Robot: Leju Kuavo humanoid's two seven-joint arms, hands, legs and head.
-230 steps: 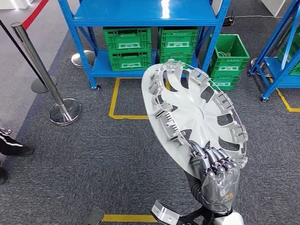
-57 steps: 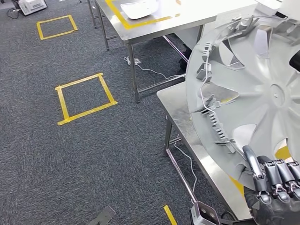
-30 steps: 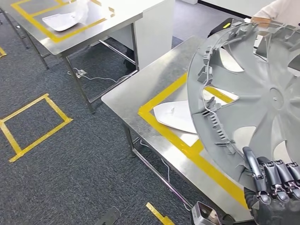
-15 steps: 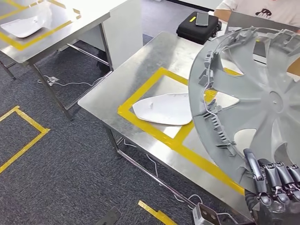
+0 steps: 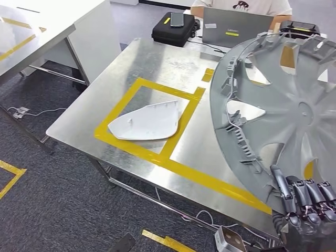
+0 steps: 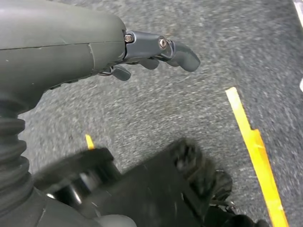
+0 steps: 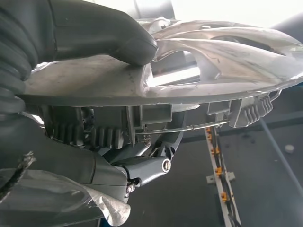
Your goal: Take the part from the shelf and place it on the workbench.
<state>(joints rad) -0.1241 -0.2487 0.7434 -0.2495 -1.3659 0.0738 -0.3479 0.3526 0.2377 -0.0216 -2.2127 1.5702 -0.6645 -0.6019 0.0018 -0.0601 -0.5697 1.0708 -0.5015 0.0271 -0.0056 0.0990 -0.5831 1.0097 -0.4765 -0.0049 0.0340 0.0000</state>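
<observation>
wheel cover (image 5: 285, 110) sits tilted in my right hand (image 5: 307, 212), fingers clamped on its rim above the desk (image 5: 118, 84); my left hand (image 6: 107, 47) hangs empty, fingers apart.

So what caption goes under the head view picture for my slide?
Right hand holds a hubcap above a steel workbench with a white part.

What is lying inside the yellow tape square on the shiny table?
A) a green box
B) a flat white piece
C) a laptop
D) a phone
B: a flat white piece lies on the table inside the yellow tape square; the laptop and the phone sit farther back, outside the tape.
</observation>
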